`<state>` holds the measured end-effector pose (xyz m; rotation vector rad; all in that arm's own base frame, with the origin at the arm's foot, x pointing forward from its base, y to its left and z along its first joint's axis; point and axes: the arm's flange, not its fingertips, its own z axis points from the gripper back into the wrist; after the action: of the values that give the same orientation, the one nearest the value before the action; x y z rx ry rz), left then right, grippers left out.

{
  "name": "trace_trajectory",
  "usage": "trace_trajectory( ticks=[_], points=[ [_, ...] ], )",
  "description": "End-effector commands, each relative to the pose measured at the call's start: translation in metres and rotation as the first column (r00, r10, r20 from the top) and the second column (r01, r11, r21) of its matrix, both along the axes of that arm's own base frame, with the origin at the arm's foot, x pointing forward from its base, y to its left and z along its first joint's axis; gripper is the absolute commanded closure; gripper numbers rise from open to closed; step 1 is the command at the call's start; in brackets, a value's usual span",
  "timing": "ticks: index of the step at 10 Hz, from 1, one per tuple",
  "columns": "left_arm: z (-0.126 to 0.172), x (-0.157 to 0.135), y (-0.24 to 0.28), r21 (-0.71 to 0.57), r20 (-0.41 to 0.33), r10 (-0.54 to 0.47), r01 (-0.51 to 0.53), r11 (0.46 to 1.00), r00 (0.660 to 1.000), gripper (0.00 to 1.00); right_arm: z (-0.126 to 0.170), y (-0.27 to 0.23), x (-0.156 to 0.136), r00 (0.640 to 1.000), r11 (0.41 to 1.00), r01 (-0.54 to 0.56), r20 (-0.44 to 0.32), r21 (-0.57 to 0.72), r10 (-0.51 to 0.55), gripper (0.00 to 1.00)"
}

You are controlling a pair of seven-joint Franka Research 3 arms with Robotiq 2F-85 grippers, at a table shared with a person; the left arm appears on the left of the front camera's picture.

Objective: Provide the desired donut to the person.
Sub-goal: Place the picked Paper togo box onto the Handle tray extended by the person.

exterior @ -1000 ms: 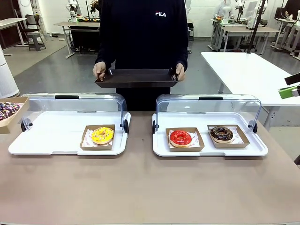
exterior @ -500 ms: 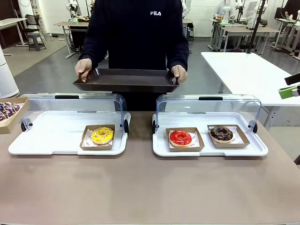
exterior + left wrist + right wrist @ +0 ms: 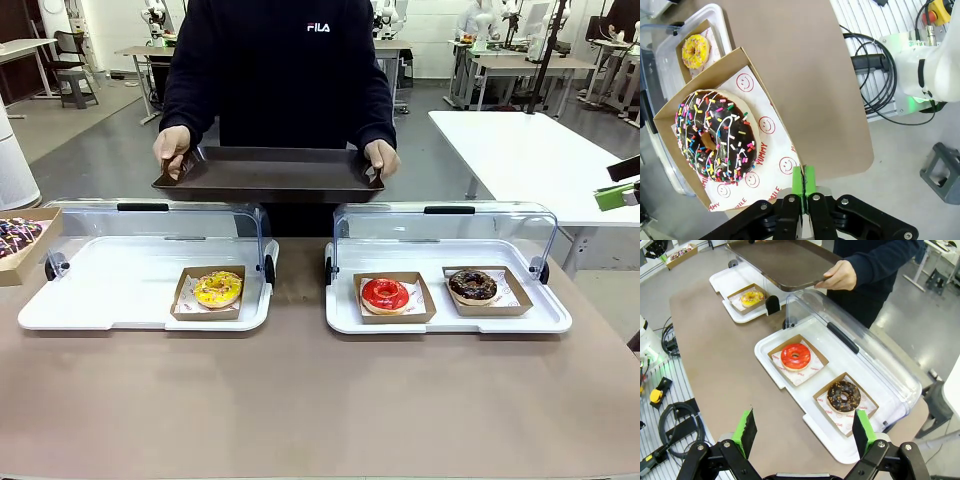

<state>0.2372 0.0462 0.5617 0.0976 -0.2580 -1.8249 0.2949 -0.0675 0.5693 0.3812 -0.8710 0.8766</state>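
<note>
At the far side of a brown table (image 3: 300, 400) a person (image 3: 280, 80) holds a dark tray (image 3: 270, 172); the left wrist view shows the left claw (image 3: 803, 181) pinched shut on the box (image 3: 670, 120) of a sprinkled donut (image 3: 730, 130), and the right wrist view shows the right claw (image 3: 804, 432) spread wide and empty.

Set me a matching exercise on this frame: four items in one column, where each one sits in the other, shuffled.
1. yellow donut
2. red donut
3. sprinkled donut's box
4. brown tray

A. in the person's hands
B. right display case
C. pinched by the left gripper
D. left display case

Pairs: 1-D, 2-B, 3-C, 4-A
</note>
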Motion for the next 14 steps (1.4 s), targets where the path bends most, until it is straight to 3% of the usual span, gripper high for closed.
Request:
trace_trajectory(
  ticks=[1, 3, 5, 6, 8, 9, 11, 14],
  points=[
    [-0.001, -0.001, 0.001, -0.003, 0.001, 0.017, -0.017, 1.0, 1.0, 1.0, -0.002, 0.001, 0.002, 1.0, 1.0, -0.011, 0.007, 0.016, 0.011, 0.0],
    [0.0, 0.0, 0.0, 0.0, 0.0, 0.0, 0.0, 1.0, 1.0, 0.99, -0.002, 0.001, 0.002, 1.0, 1.0, -0.011, 0.007, 0.016, 0.011, 0.0],
    [0.058, 0.047, -0.039, -0.002, 0.01, -0.014, 0.014, 1.0, 1.0, 0.99, -0.002, 0.001, 0.002, 1.0, 1.0, -0.011, 0.007, 0.016, 0.011, 0.0],
    [0.089, 0.074, -0.065, -0.033, -0.044, -0.01, 0.009, 0.999, 0.999, 0.99, -0.002, 0.001, 0.002, 1.0, 1.0, -0.011, 0.007, 0.016, 0.011, 0.0],
    [0.123, 0.133, -0.114, -0.049, -0.061, -0.036, 0.033, 0.998, 0.997, 0.99, -0.002, 0.001, 0.002, 1.0, 1.0, -0.011, 0.007, 0.016, 0.011, 0.0],
    [0.126, 0.166, -0.143, -0.095, -0.085, -0.064, 0.056, 0.994, 0.994, 0.99, -0.002, 0.001, 0.002, 1.0, 1.0, -0.011, 0.007, 0.016, 0.011, 0.0],
    [0.113, 0.232, -0.192, -0.077, -0.062, -0.007, 0.002, 0.997, 0.998, 0.99, -0.002, 0.001, 0.002, 1.0, 1.0, -0.011, 0.007, 0.016, 0.011, 0.0],
    [0.077, 0.297, -0.24, -0.044, -0.078, -0.073, 0.07, 0.997, 0.994, 0.99, -0.002, 0.001, 0.002, 1.0, 1.0, -0.011, 0.007, 0.016, 0.011, 0.0]
  ],
)
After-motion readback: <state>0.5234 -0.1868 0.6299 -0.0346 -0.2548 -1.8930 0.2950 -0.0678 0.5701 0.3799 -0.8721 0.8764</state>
